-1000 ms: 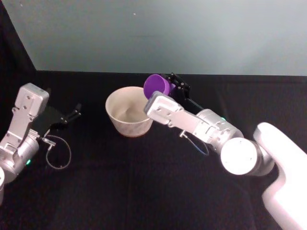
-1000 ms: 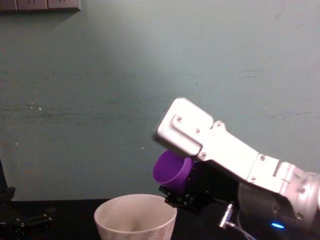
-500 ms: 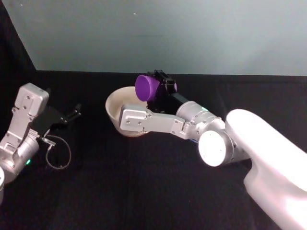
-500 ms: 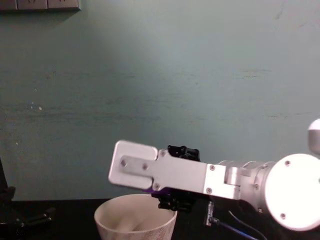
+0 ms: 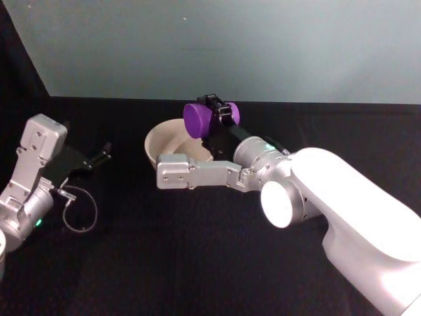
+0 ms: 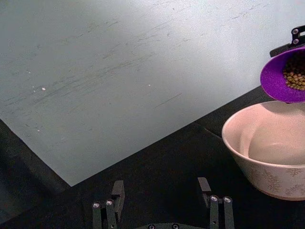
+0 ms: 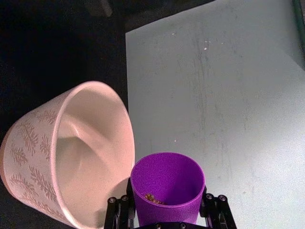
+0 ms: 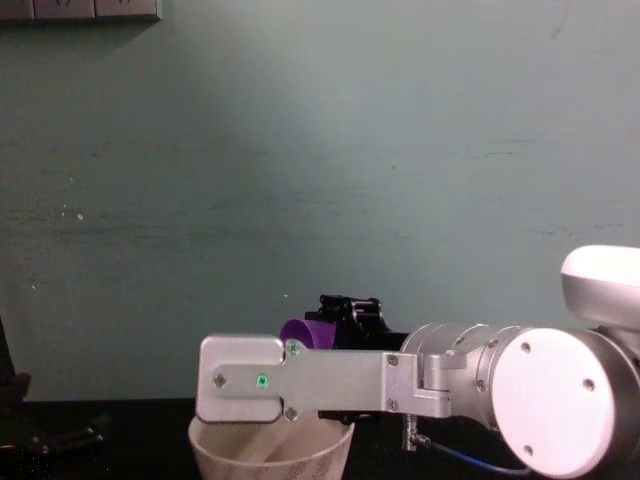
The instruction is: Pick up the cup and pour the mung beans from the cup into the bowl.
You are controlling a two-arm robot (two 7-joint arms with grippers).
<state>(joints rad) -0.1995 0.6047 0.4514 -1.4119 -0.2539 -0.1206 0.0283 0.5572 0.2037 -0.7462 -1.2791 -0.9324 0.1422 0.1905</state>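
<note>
The purple cup [image 5: 197, 118] lies tipped on its side above the far rim of the cream bowl [image 5: 156, 139], with my right gripper [image 5: 210, 112] shut on it. Its mouth faces the bowl [image 6: 267, 157] in the left wrist view, and mung beans [image 6: 295, 78] lie inside against the low wall of the cup [image 6: 281, 76]. The right wrist view looks into the cup [image 7: 167, 186], where a few beans [image 7: 151, 197] sit, beside the bowl [image 7: 33, 143]. From the chest, the cup [image 8: 300, 333] peeks over my forearm above the bowl [image 8: 225, 458]. My left gripper [image 5: 99, 158] rests open at the table's left.
A thin cable loop [image 5: 79, 210] lies on the black table by the left arm. My right forearm [image 5: 197, 176] stretches across the front of the bowl. A teal wall [image 5: 230, 46] closes off the back of the table.
My right wrist has rolled further and the cup has swung left, from beside the bowl's right rim to tipped over its far rim. The left arm has stayed put.
</note>
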